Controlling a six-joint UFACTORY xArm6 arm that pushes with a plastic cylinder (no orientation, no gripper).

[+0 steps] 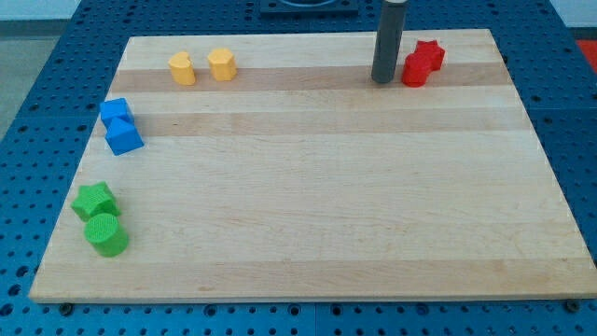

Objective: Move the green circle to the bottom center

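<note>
The green circle point(106, 234) is a short green cylinder near the board's bottom left corner. A green star-shaped block point(94, 201) touches it just above. My tip point(383, 80) rests on the board near the view's top, right of centre, far from the green circle. It stands just left of two red blocks point(422, 63), close to touching them.
Two blue blocks point(119, 125) sit at the left edge, above the green ones. Two yellow blocks, a heart point(182, 68) and a hexagon point(222, 64), lie at the top left. The wooden board point(317, 187) rests on a blue perforated table.
</note>
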